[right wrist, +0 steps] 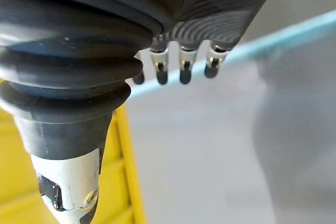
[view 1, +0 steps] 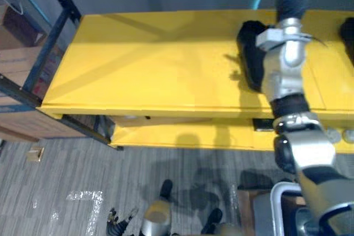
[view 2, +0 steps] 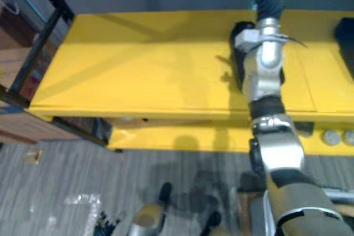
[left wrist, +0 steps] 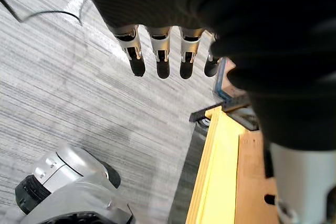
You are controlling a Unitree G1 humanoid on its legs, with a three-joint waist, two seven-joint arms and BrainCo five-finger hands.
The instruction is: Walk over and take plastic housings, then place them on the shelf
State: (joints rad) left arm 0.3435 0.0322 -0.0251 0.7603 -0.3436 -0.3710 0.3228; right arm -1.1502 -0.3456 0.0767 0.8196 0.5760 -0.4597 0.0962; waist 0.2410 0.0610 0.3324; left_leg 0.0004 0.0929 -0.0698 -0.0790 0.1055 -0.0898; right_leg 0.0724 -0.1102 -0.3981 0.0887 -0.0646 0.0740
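A black plastic housing (view 1: 250,53) lies on the yellow shelf top (view 1: 155,64), partly hidden behind my right forearm. A second black housing (view 2: 345,37) shows at the shelf's far right edge. My right arm stretches up over the shelf, and my right hand (right wrist: 181,61) is beyond the first housing, its fingers straight and holding nothing, with a grey wall and a light blue bar past them. My left hand (left wrist: 159,43) hangs low over the grey carpet beside the shelf's edge, fingers straight and empty.
A black and blue metal rack (view 1: 50,31) with cardboard boxes (view 1: 14,59) stands to the left of the shelf. A lower yellow level (view 1: 182,136) juts out under the top board, with small round silver parts (view 1: 334,135) at its right. Tape marks (view 1: 83,197) lie on the carpet.
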